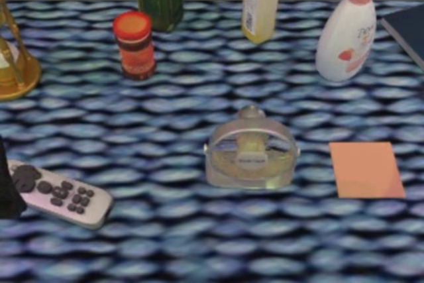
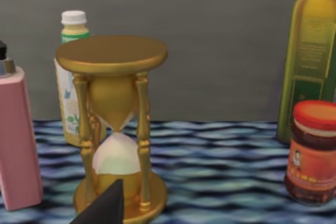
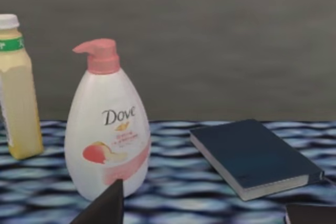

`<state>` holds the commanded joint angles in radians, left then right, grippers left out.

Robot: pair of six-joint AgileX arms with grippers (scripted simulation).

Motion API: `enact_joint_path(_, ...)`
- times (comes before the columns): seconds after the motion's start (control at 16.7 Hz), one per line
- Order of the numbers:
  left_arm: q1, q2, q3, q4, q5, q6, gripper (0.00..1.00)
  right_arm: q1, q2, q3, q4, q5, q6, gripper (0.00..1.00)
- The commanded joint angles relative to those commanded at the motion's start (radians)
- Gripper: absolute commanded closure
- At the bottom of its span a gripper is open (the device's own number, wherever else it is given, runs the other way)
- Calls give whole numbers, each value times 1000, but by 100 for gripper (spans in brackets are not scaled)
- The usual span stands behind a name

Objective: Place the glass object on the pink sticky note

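Blue woven bench [image 1: 165,243]. Glass bottle [image 1: 251,152] mid-bench, untouched; pink sticky note [image 1: 366,169] near right edge. Finger state: cannot tell. Grasp bottle low, squarely; lower flat.

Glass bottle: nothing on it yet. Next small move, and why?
Probably bring the right arm over the glass bottle with jaws open, ready to descend. The bottle stands free at mid-table, no gripper near it, and the pink note lies bare just to its right, so the right arm has the short carry. The right wrist view faces only the yellow drink bottle, lotion bottle and blue book.
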<state>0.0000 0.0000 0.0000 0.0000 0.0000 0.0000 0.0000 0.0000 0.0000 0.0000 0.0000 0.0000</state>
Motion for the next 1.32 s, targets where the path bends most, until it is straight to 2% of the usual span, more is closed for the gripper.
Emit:
enact_joint_path(0.24, 0, 0, 0, 0, 0, 0, 0, 13, 30, 29, -30, 0, -18, 0)
enact_joint_path(0.54, 0, 0, 0, 0, 0, 0, 0, 106, 291, 283, -253, 4, -140, 0)
enact_joint_path(0.78, 0, 0, 0, 0, 0, 0, 0, 221, 665, 644, -512, 6, -281, 0)
enact_joint_path(1.32, 0, 0, 0, 0, 0, 0, 0, 511, 1641, 1634, -1111, 2, -618, 0)
